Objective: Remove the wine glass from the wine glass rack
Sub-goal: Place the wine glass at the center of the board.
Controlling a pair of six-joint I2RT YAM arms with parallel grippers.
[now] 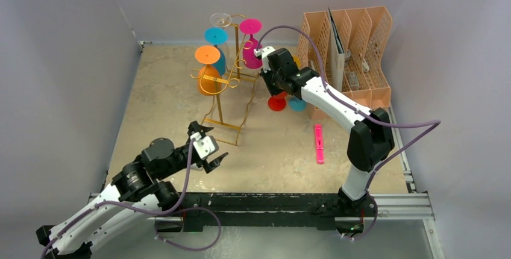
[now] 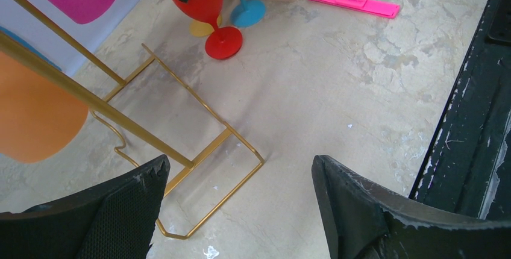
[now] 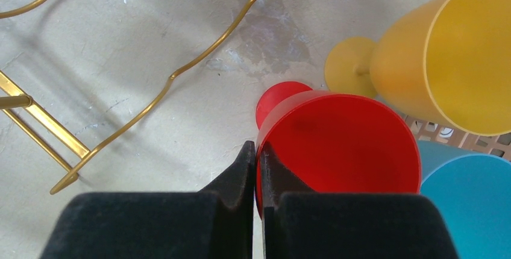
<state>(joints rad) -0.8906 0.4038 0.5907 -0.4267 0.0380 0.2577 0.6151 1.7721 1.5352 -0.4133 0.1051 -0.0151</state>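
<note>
The gold wire wine glass rack [image 1: 228,99] stands mid-table. Orange [image 1: 209,78], teal [image 1: 216,36], magenta [image 1: 251,54] and clear [image 1: 220,19] wine glasses hang upside down from it. A red wine glass [image 3: 343,144] is upright off the rack to its right, and its foot [image 1: 277,102] is down at the tabletop. My right gripper [image 3: 258,150] is shut on the red glass's rim, one finger inside the bowl and one outside. My left gripper [image 2: 241,168] is open and holds nothing, high over the near corner of the rack's base [image 2: 235,135].
A yellow glass [image 3: 446,60] and a blue glass [image 3: 470,205] stand close beside the red one. Right behind them is a peach file organiser [image 1: 355,48]. A flat pink tool [image 1: 319,143] lies on the table near the right arm.
</note>
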